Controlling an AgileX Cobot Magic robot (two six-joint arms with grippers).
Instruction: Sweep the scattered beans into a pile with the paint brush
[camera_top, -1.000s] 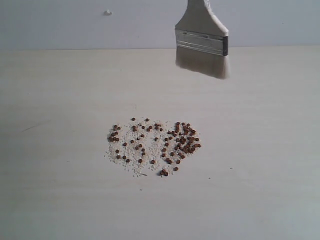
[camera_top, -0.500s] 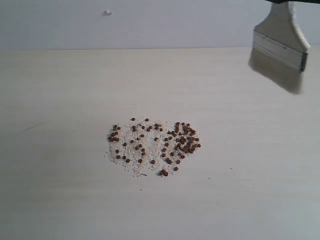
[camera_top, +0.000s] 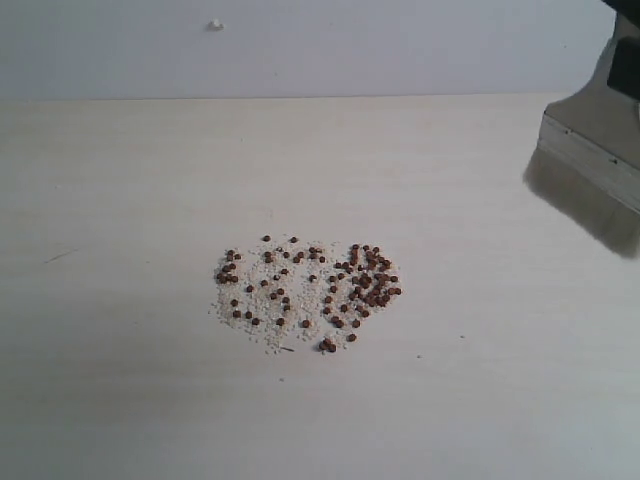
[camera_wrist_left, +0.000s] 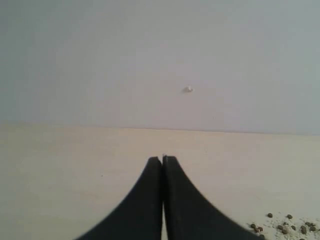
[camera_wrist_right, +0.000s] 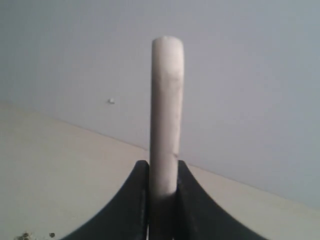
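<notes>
Hanging over the bench (camera_top: 120, 400), exterior view, the paint brush (camera_top: 590, 150) is well apart from the beans (camera_top: 310, 290). Left wrist: left claw (camera_wrist_left: 162, 162) pressed together (beans near it). Right wrist: right claw (camera_wrist_right: 163, 172) pinches the paint brush handle.

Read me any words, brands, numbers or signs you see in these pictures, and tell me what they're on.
None. The paint brush shows no brand or stamp on its visible side, and the table, the wall and the beans carry no writing.
</notes>
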